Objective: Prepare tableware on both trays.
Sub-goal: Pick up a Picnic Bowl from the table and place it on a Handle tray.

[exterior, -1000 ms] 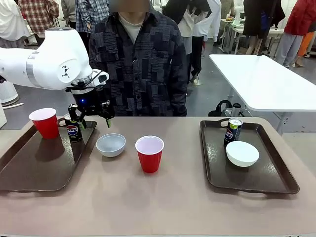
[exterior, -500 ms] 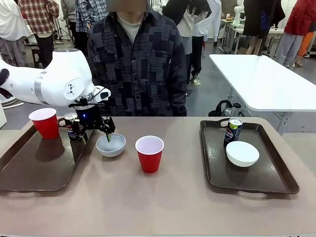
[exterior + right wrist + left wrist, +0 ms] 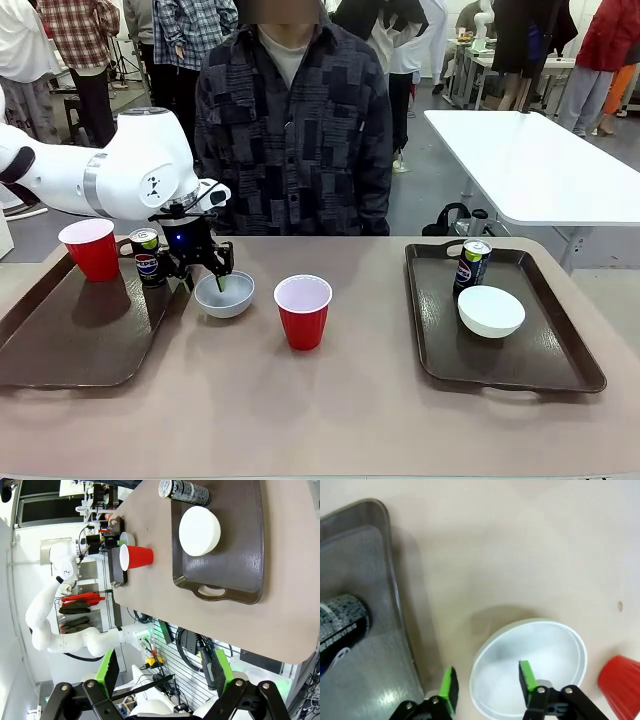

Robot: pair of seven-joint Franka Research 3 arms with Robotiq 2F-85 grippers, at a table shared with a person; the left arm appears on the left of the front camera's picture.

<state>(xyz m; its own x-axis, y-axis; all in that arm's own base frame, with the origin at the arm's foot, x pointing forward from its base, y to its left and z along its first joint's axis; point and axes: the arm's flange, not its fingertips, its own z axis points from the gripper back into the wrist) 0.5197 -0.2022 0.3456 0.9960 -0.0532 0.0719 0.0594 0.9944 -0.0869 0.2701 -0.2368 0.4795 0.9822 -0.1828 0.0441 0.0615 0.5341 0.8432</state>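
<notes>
My left gripper (image 3: 206,272) is down at the left rim of a small white bowl (image 3: 226,296) that sits on the table between the trays. In the left wrist view the gripper (image 3: 487,681) is open and straddles that rim: one green pad (image 3: 527,676) is inside the bowl (image 3: 550,652) and the other is outside. On the left tray (image 3: 60,345) stand a red cup (image 3: 92,249) and a Pepsi can (image 3: 147,256). A second red cup (image 3: 302,311) stands mid-table. The right tray (image 3: 530,362) holds a can (image 3: 471,264) and a bowl (image 3: 490,311). My right gripper (image 3: 165,675) hangs open high above the table, holding nothing.
A person in a dark patterned shirt (image 3: 295,130) stands at the far edge of the table, no hands over it. The left tray's rim (image 3: 395,595) runs close beside the bowl. A white table (image 3: 540,165) stands behind at the right.
My left gripper has moved straight down to the bowl's rim. Its jaws have narrowed a little. Everything else is unmoved.
</notes>
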